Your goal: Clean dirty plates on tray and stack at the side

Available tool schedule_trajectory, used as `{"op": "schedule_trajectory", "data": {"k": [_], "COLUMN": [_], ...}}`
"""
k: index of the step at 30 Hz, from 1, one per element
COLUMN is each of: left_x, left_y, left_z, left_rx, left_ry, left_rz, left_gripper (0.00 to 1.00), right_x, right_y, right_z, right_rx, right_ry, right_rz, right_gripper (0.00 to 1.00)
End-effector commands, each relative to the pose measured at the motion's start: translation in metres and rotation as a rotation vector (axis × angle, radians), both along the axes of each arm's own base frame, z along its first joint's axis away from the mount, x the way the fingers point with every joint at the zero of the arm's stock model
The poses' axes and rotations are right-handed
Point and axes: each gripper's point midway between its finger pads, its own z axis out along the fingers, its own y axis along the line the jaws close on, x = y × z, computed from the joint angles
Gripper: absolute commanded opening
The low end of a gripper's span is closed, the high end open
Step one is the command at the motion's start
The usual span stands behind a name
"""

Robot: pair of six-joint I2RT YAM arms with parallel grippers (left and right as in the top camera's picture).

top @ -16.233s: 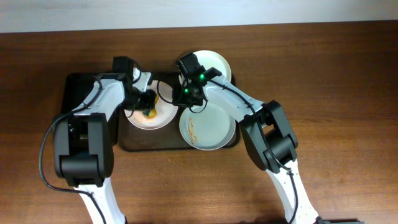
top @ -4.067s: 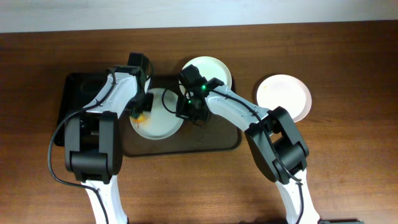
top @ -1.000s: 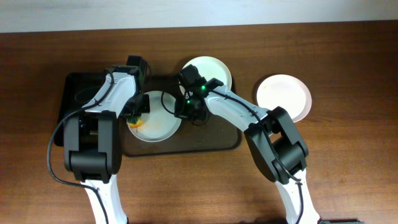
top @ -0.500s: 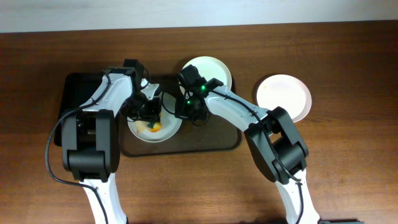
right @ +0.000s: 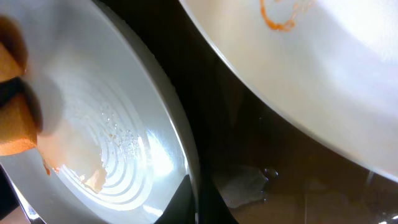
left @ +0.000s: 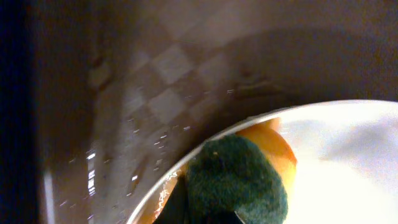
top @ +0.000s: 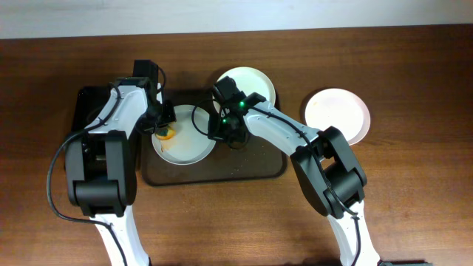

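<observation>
A white plate (top: 188, 142) lies on the left part of the dark brown tray (top: 251, 168). My left gripper (top: 164, 127) is shut on an orange and green sponge (left: 236, 180), which presses on the plate's left rim. My right gripper (top: 220, 133) is shut on the same plate's right rim (right: 186, 168). A second plate (top: 250, 80) with an orange smear (right: 280, 22) rests at the tray's back edge. A third plate (top: 338, 114) lies on the table to the right, off the tray. Orange residue (right: 68, 168) shows inside the held plate.
A smaller black tray (top: 87, 111) lies left of the brown tray, under my left arm. The brown tray's wet bare surface (left: 155, 81) shows beside the plate. The wooden table (top: 414, 185) stretches to the right and front.
My left gripper has moved the sponge from the middle of the plate to its left rim. My right gripper has stayed on the plate's right rim.
</observation>
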Motion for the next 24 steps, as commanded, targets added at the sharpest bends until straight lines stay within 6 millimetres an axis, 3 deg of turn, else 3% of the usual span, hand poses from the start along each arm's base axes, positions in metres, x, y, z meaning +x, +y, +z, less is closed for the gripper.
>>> {"op": "schedule_trajectory", "data": {"k": [1, 6, 16, 24], "left_x": [-0.036, -0.059, -0.085, -0.136], "left_y": [0.027, 0.022, 0.022, 0.007], "left_z": [-0.031, -0.040, -0.094, -0.113], "left_rx": [0.148, 0.192, 0.190, 0.099], "left_ry": [0.157, 0.224, 0.178, 0.301], "left_rz": [0.068, 0.032, 0.030, 0.020], "left_gripper": [0.01, 0.01, 0.01, 0.01], "right_x": [0.003, 0.004, 0.008, 0.010], "right_y": [-0.002, -0.002, -0.001, -0.003], "right_z": [-0.006, -0.006, -0.004, -0.004], "right_rx": [-0.008, -0.006, 0.007, 0.015], "right_ry": [0.004, 0.000, -0.012, -0.010], "right_rz": [-0.006, -0.006, -0.009, -0.014], "right_gripper": [0.04, 0.04, 0.04, 0.04]}}
